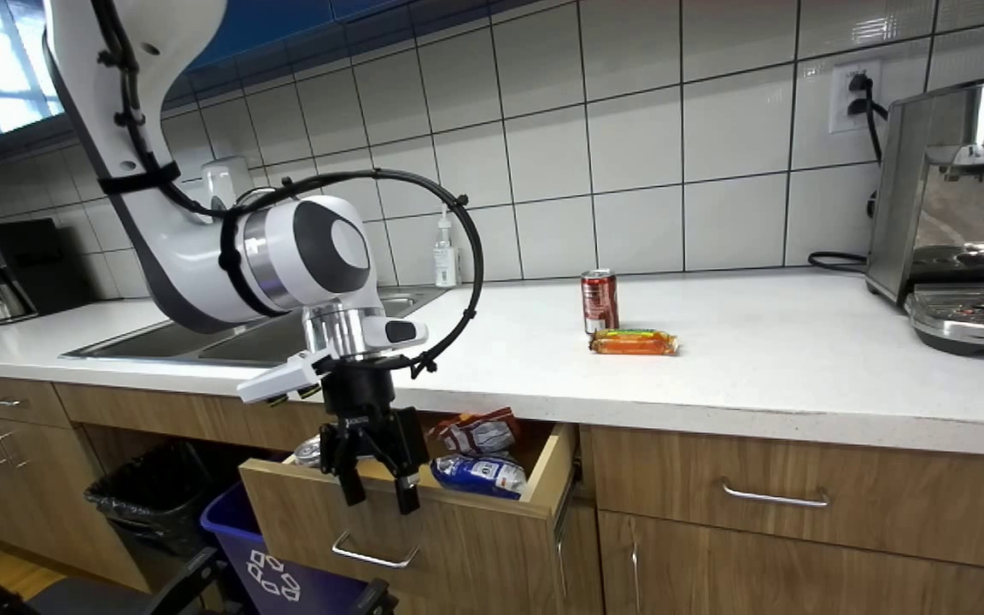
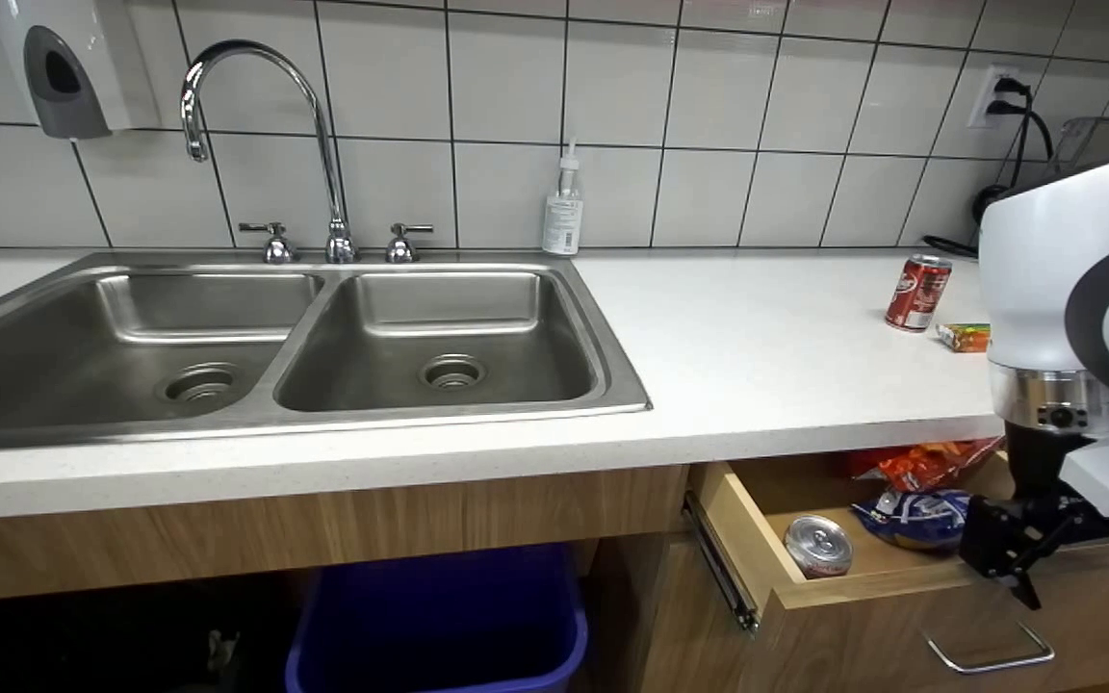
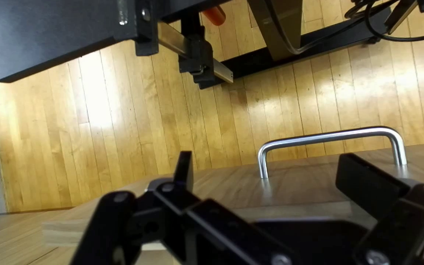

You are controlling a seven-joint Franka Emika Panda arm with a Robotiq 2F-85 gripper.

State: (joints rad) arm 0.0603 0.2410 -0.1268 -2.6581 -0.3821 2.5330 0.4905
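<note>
The hand point(image 1: 381, 497) gapes wide by the drawer point(image 1: 471, 534), whose bags point(image 1: 479, 476) show in both exterior views only.

handle point(image 3: 329, 138): glossy metal | drawer front point(image 1: 458, 538): smooth wood grain | end effector point(image 1: 381, 500): matt, perhaps plastic | sink point(image 2: 302, 335): satin metal

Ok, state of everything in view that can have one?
Gripper: jaws apart, holding nothing.
Drawer: open.
Next drawer: shut.
Cabinet door: shut.
Counter can: upright.
Orange packet: lying down.
Drawer can: seal unclear.
Red bag: seal unclear.
Blue bag: seal unclear.
Faucet: no water running.
Pump bottle: upright.
Plugs: in outlet.
Coffee machine: power unclear.
Recycling bin: uncovered.
</note>
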